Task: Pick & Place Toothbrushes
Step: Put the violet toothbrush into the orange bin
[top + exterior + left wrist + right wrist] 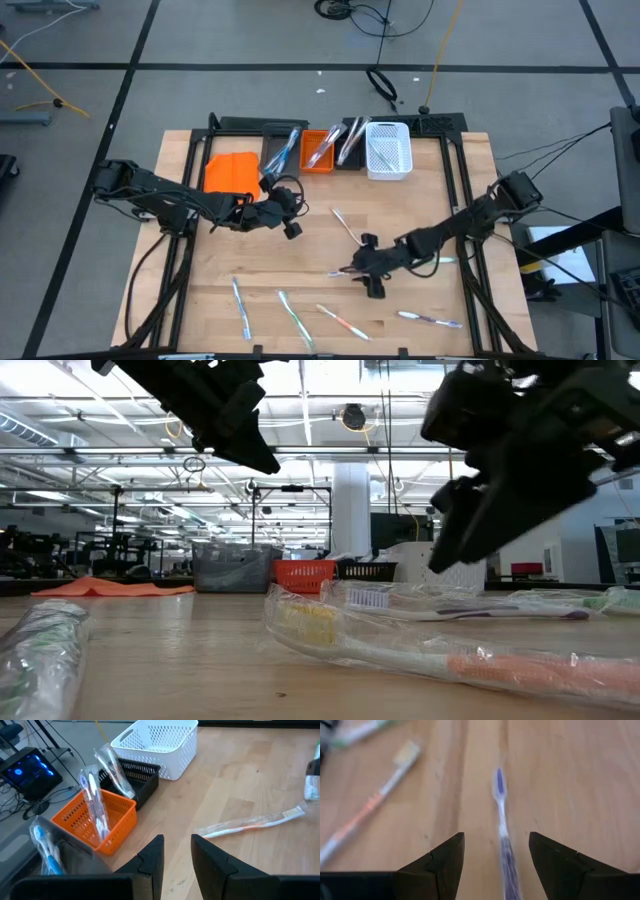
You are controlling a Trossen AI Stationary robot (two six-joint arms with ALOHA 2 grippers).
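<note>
**Right jaws straddle the purple brush, lengthwise**

I have the right gripper (pixel 496 865) low over the middle of the table, jaws spread wide and holding nothing. In its wrist view a blue-purple toothbrush (pixel 501 815) lies on the wood between the 2 fingers, head pointing away from me, handle running back under the wrist. Its long axis lies along my line of sight, not across the gap, so as I judge it a straight descent and close should pinch the handle from both sides. An orange-and-white toothbrush (pixel 367 807) lies off to one side, angled and well clear of the jaws.

From above, the right gripper (pixel 366 268) is by far the nearer arm to this brush; the left gripper (pixel 290 212) sits up by the bins. Its fingers (pixel 152 857) stand partly apart with nothing between them, pointing out over the table to the right of the orange bin (pixel 80 815), which already holds wrapped brushes standing on end. Beside it are the black bin (pixel 142 772) and the white mesh bin (pixel 167 745). Several more brushes lie scattered along the near edge of the table (pixel 200 300).

I can read no brand, label or writing on any wrapper or bin.
</note>
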